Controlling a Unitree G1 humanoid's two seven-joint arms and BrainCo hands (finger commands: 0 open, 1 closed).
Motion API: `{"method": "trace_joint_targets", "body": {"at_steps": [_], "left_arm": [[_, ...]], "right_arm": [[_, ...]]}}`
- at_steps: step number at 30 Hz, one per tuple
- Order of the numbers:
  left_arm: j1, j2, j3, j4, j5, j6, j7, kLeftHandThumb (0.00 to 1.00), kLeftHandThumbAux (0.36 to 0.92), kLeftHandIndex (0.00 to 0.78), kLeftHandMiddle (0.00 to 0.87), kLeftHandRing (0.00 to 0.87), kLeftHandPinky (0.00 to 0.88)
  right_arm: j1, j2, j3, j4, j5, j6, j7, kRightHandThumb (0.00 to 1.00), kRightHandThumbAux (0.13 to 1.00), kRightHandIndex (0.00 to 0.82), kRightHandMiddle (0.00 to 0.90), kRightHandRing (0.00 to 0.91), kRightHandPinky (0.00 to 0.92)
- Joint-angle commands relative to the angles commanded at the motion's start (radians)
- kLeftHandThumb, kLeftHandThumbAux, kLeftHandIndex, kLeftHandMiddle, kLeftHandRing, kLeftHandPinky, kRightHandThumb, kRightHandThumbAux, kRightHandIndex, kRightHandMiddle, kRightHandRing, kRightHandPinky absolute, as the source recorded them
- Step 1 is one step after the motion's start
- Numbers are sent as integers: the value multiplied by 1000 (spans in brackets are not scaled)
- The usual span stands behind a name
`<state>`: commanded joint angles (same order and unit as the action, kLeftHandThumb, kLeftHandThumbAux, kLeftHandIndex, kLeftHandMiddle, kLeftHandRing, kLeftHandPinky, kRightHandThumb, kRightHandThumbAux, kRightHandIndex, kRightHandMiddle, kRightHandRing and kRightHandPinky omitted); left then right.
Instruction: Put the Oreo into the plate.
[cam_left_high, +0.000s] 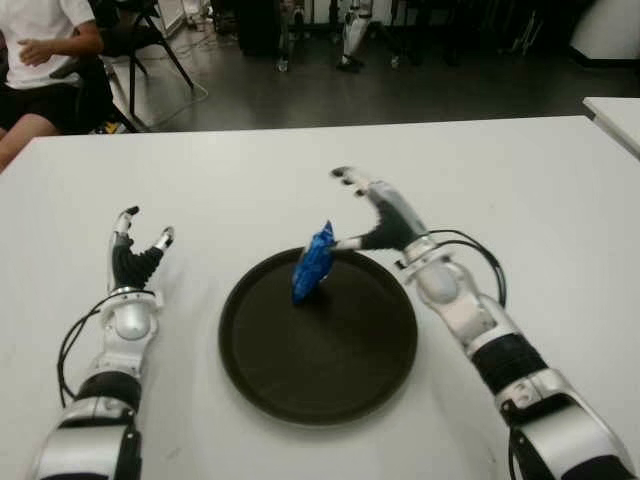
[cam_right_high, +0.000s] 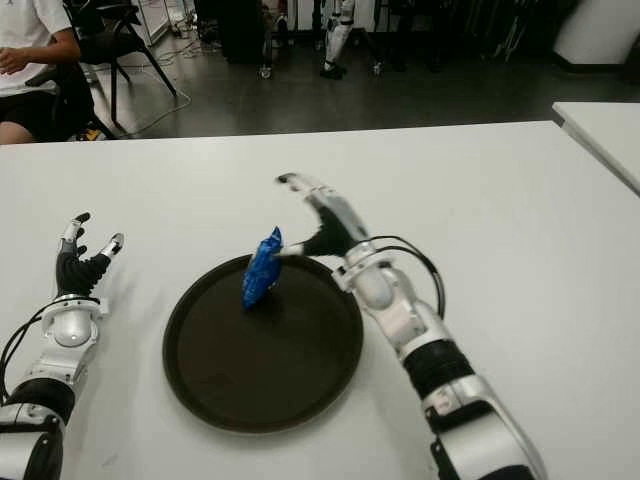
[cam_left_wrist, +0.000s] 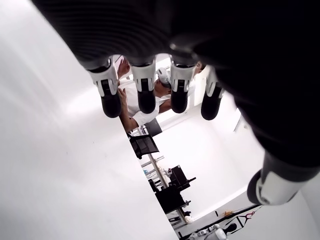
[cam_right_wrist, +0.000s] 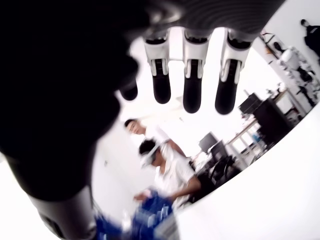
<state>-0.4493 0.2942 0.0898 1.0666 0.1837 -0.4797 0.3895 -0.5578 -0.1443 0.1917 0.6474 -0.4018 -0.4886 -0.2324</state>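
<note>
The Oreo (cam_left_high: 313, 265) is a blue packet standing tilted on end just inside the back rim of the round black plate (cam_left_high: 330, 380). My right hand (cam_left_high: 358, 212) hovers over the plate's back right edge, fingers spread open and stretched away from me. Its thumb tip sits right beside the packet's upper end, and I cannot tell if they touch. In the right wrist view the straight fingers (cam_right_wrist: 192, 95) hold nothing and the blue packet (cam_right_wrist: 150, 215) shows blurred beside the thumb. My left hand (cam_left_high: 140, 238) shows left of the plate, fingers spread.
The white table (cam_left_high: 260, 170) stretches all around the plate. A person (cam_left_high: 40, 50) sits beyond the table's far left corner beside a chair (cam_left_high: 150, 40). A second white table (cam_left_high: 618, 115) edges in at the far right.
</note>
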Motion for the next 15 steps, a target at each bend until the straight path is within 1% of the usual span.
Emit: {"method": "trace_joint_targets", "body": {"at_steps": [2, 3, 4, 5, 6, 7, 9, 11, 15], "left_arm": [[1, 0, 3, 2, -5, -3, -4, 0, 602, 0, 0, 0, 0], [1, 0, 5, 2, -8, -5, -7, 0, 601, 0, 0, 0, 0], [4, 0, 7, 3, -11, -8, -8, 0, 601, 0, 0, 0, 0], [7, 0, 9, 4, -13, -10, -10, 0, 600, 0, 0, 0, 0], [8, 0, 9, 4, -13, -11, -9, 0, 600, 0, 0, 0, 0], [9, 0, 8, 5, -12, -11, -9, 0, 599, 0, 0, 0, 0], [7, 0, 5, 7, -8, -9, -5, 0, 596, 0, 0, 0, 0], [6, 1, 3, 9, -6, -8, -6, 0, 592, 0, 0, 0, 0], [3, 2, 1, 13, -4, -4, -9, 0, 582, 0, 0, 0, 0]], "right_arm": [[-7, 20, -28, 28, 20, -35, -52, 0, 799, 43, 34, 94, 229], [-10, 26, -40, 41, 28, -52, -73, 0, 795, 31, 24, 78, 192], [-11, 28, -68, 59, 50, -86, -107, 0, 794, 26, 21, 72, 178], [-13, 28, -89, 74, 66, -112, -131, 0, 793, 17, 13, 46, 126], [-18, 31, -106, 91, 76, -135, -159, 0, 793, 11, 8, 29, 92], [-23, 34, -116, 105, 81, -152, -179, 0, 796, 10, 6, 23, 79], [-32, 39, -130, 122, 86, -175, -209, 0, 802, 4, 2, 9, 38], [-38, 43, -136, 131, 78, -183, -238, 0, 805, 2, 1, 4, 19], [-48, 43, -132, 141, 45, -194, -298, 0, 809, 0, 0, 0, 4]]}}
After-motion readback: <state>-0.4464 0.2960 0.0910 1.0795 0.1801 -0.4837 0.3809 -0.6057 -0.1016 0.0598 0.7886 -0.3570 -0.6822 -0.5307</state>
